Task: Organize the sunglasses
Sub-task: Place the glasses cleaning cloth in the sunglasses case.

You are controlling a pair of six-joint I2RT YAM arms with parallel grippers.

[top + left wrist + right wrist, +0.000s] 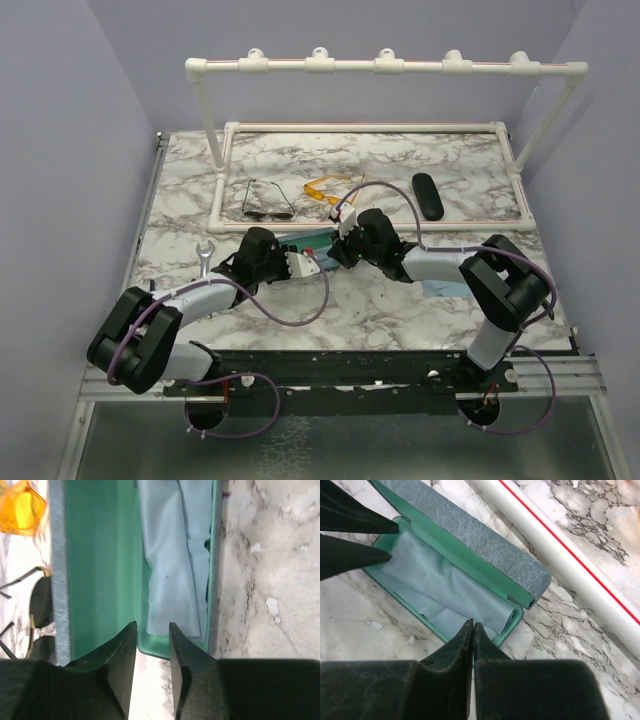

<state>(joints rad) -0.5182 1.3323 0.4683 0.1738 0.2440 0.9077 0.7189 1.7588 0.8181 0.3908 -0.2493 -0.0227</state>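
The left gripper hangs with jaws a little spread over the near end of the open green-lined case, probably to steady it. The right gripper, fingers pressed together, has its tips at the blue cloth inside. Farther back, the dark wire sunglasses and the orange sunglasses lie on the table, not yet packed.
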